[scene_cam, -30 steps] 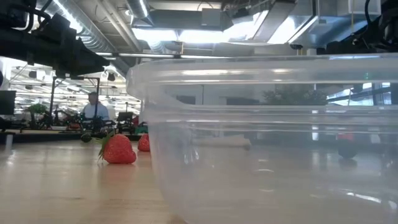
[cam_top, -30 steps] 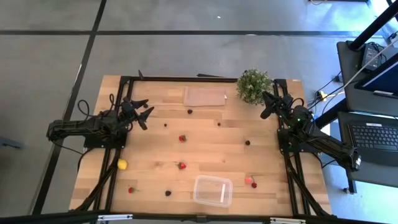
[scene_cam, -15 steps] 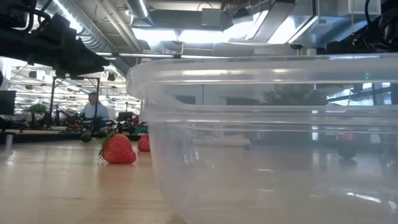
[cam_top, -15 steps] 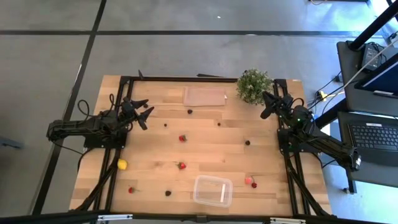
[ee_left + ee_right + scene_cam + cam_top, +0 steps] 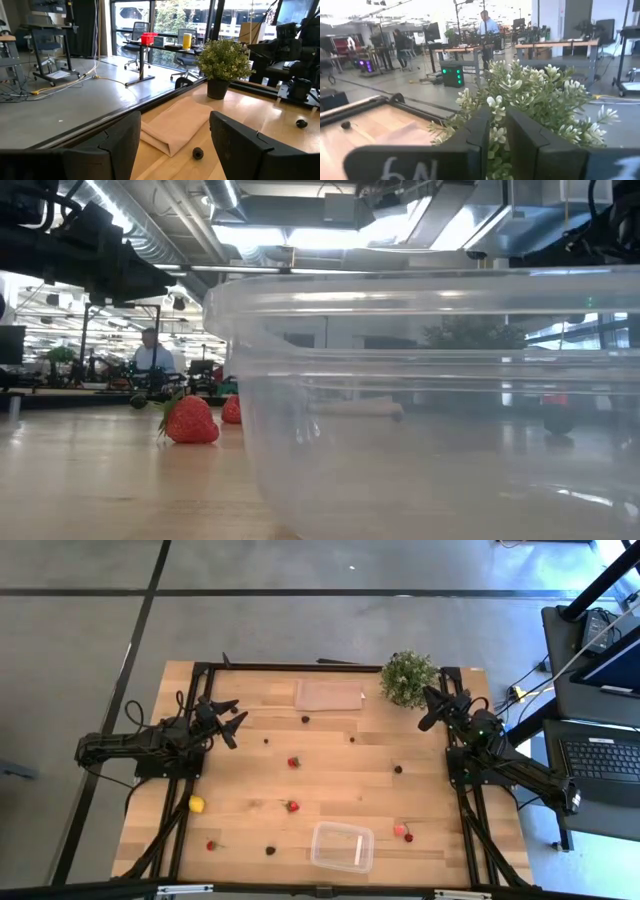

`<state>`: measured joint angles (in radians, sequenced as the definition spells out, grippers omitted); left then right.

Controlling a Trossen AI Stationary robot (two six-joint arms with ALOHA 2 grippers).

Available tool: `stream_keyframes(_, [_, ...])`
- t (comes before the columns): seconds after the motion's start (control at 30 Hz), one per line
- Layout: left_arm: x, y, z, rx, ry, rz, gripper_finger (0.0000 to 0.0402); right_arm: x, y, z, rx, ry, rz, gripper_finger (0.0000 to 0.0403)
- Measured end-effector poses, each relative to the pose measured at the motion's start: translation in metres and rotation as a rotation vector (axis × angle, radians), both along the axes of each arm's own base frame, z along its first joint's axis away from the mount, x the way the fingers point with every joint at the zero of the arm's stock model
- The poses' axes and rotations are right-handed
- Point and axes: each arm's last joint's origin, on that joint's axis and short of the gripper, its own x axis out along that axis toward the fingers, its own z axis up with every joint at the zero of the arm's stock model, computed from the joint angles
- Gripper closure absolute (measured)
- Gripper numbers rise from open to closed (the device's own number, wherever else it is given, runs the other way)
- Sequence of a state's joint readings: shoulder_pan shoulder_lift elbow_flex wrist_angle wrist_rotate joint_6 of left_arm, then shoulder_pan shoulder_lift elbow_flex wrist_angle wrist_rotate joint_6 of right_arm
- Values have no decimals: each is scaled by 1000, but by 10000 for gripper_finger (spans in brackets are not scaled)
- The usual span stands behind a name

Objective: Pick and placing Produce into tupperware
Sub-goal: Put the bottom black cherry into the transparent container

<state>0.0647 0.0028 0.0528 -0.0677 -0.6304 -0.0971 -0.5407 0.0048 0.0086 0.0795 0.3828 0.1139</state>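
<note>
From the high view we see the left end effector (image 5: pixel 232 721) with its fingers apart and nothing between them, hovering near the far left of the surface (image 5: pixel 340 790), and the right end effector (image 5: pixel 428 712) with fingers slightly apart on nothing, just beside the potted plant (image 5: pixel 407 678). The tupperware (image 5: pixel 342 846) lies well apart from both, at the near edge, and the produce is scattered between: a strawberry (image 5: pixel 293 762) and a dark berry (image 5: pixel 267 739) close to the left end effector, the lemon (image 5: pixel 197 804) nearer the left rail, another berry (image 5: pixel 398 769) below the right end effector. We judge that no piece is held and the first pick is yet to start; the next move calls for the right end effector to draw back from the plant. The middle of the surface is open, though the side rails hem in both arms. In the low view the tupperware (image 5: pixel 420 400) fills the frame and appears empty, with a strawberry (image 5: pixel 190 421) beside it. The left wrist view shows a berry (image 5: pixel 198 153) just ahead of the parted fingers, in front of the brownish sheet (image 5: pixel 175 125). The right wrist view shows the slightly open fingers pointing into the plant (image 5: pixel 530 100), so it must back away before reaching.
</note>
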Motion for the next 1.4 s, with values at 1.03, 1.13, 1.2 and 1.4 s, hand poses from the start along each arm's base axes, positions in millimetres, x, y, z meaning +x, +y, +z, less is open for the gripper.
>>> stream_keyframes(1.03, [0,0,0,2,1,0,172,1,1,5,90,-203,73,312])
stream_keyframes(1.13, [0,0,0,2,2,0,172,1,2,7,66,-199,91,276])
stream_keyframes(1.2, [0,0,0,2,1,1,172,1,2,8,59,-209,92,245])
stream_keyframes(1.4, [0,0,0,2,2,0,172,1,2,9,81,-248,107,177])
